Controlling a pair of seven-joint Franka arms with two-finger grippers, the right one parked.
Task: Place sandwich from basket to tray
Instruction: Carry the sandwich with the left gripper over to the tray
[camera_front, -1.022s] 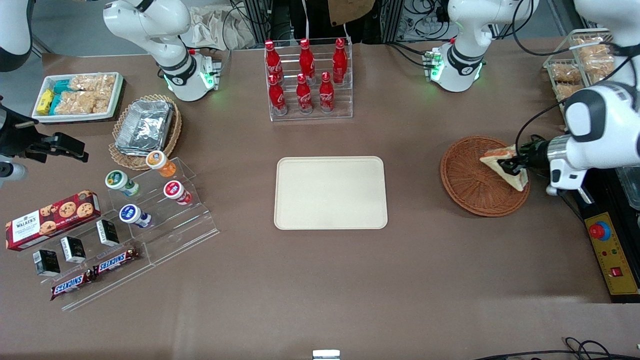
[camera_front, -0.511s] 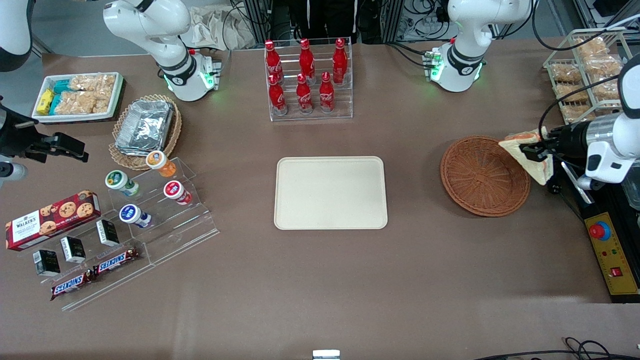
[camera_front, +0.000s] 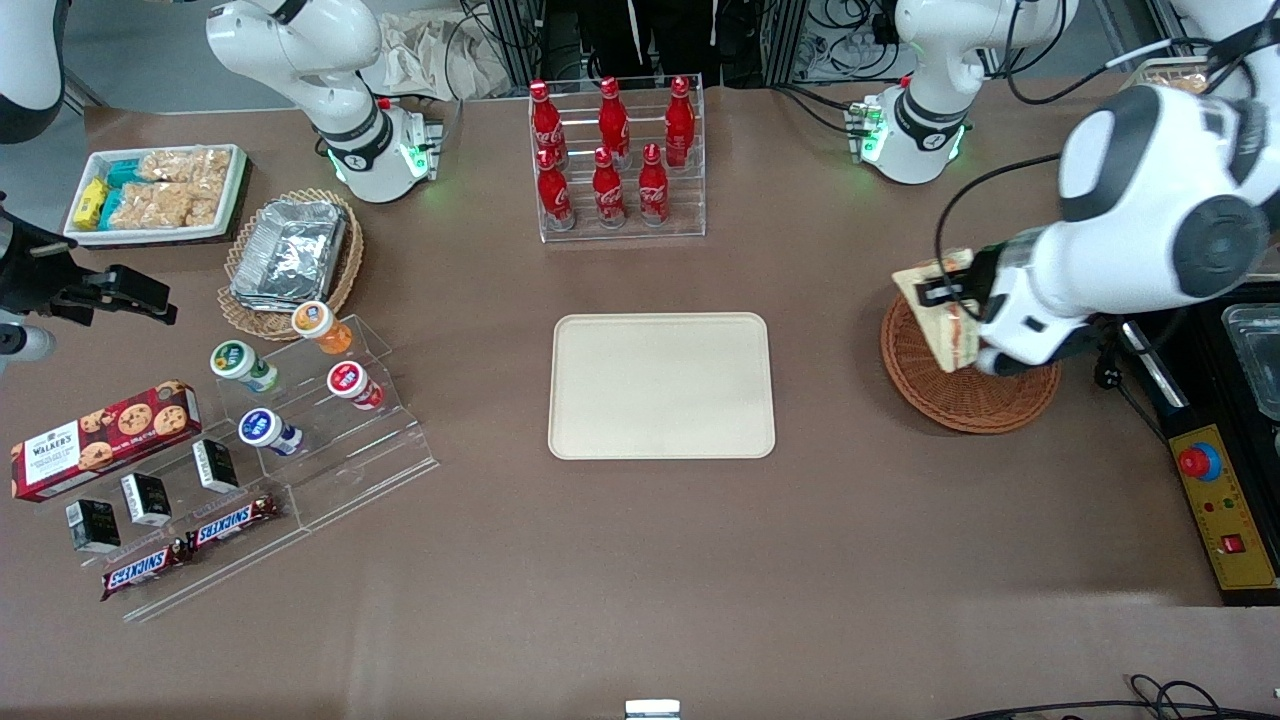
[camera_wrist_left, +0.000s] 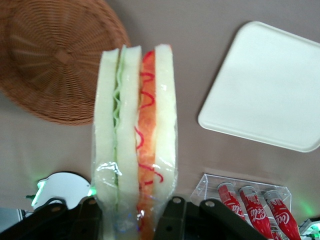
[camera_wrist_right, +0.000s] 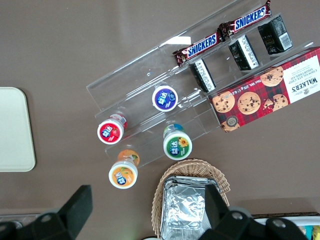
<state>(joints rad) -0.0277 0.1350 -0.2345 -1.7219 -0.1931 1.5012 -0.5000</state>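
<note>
My gripper (camera_front: 945, 293) is shut on the sandwich (camera_front: 938, 318) and holds it in the air above the basket's (camera_front: 960, 395) rim, on the side toward the tray (camera_front: 661, 385). The left wrist view shows the wrapped sandwich (camera_wrist_left: 135, 125) edge-on, white bread with green and orange-red layers, pinched between the two black fingers (camera_wrist_left: 172, 216). Below it lie the empty reddish-brown woven basket (camera_wrist_left: 50, 60) and the cream tray (camera_wrist_left: 270, 85). Nothing lies on the tray. The working arm's white body hides part of the basket in the front view.
A clear rack of red cola bottles (camera_front: 615, 160) stands farther from the front camera than the tray; its bottles (camera_wrist_left: 252, 212) also show by the wrist. A yellow control box (camera_front: 1225, 510) lies at the working arm's end. A foil-container basket (camera_front: 290, 260) and snack shelves (camera_front: 300, 420) sit toward the parked arm's end.
The gripper lifted the sandwich out of the basket toward the working arm's end, then swung back and now carries it above the basket's rim on the tray side.
</note>
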